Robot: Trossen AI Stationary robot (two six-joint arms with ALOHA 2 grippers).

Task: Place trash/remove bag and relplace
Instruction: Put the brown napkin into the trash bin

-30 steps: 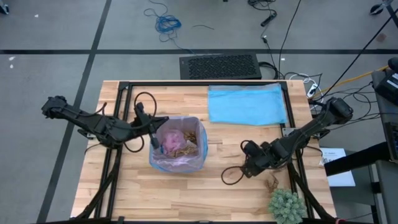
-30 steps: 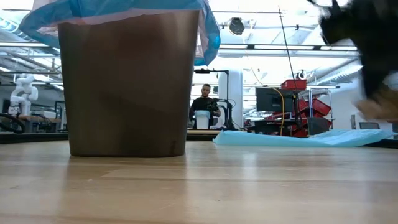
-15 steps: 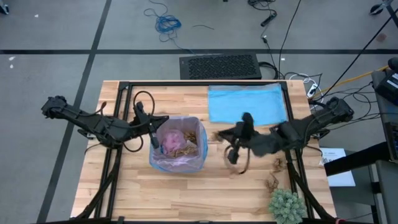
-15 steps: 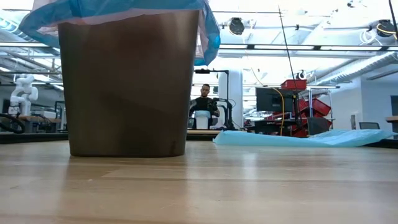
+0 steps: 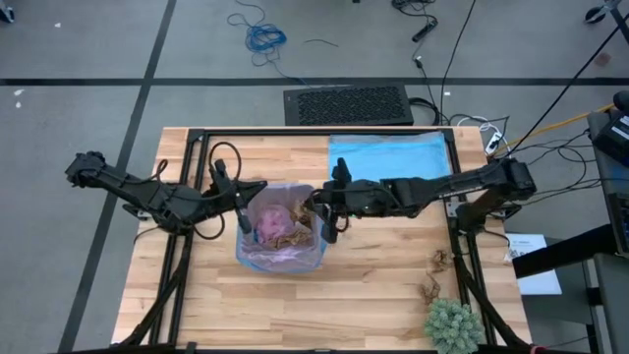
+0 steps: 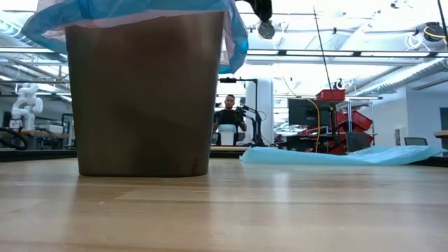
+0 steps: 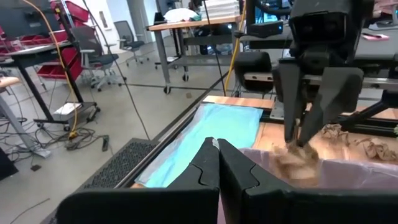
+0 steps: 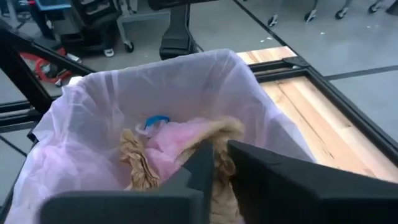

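Observation:
The brown bin (image 6: 143, 91) stands left of the table's middle, lined with the lavender-pink bag (image 5: 257, 258), whose edge is folded over the rim. Brown paper trash (image 8: 140, 165) lies inside. My right gripper (image 5: 320, 212) hangs over the bin's right rim, shut on a brown paper wad (image 7: 298, 158); the low view shows only a dark part of it (image 6: 261, 8). My left gripper (image 7: 218, 167) is shut and level at the bin's left rim (image 5: 244, 218). My left gripper is beside the bag's rim (image 7: 267, 160); I cannot tell whether it touches it. My right gripper pinches the wad's top (image 7: 300, 147) between its two fingertips, slanting down from the table's right. The wad hangs below the fingers, over the open bag, clear of the trash inside.
A light blue plastic bag (image 5: 390, 164) lies flat at the table's far right. Loose brown wads (image 5: 437, 259) (image 5: 429, 290) lie near the right edge, with a green spiky plant (image 5: 452, 324) at the near right corner. A person (image 6: 229, 115) sits far behind.
My right gripper has risen from the table's near right, by the loose wads, and swung toward the left and far side to the bin's right rim, turning as it went and carrying a brown wad.

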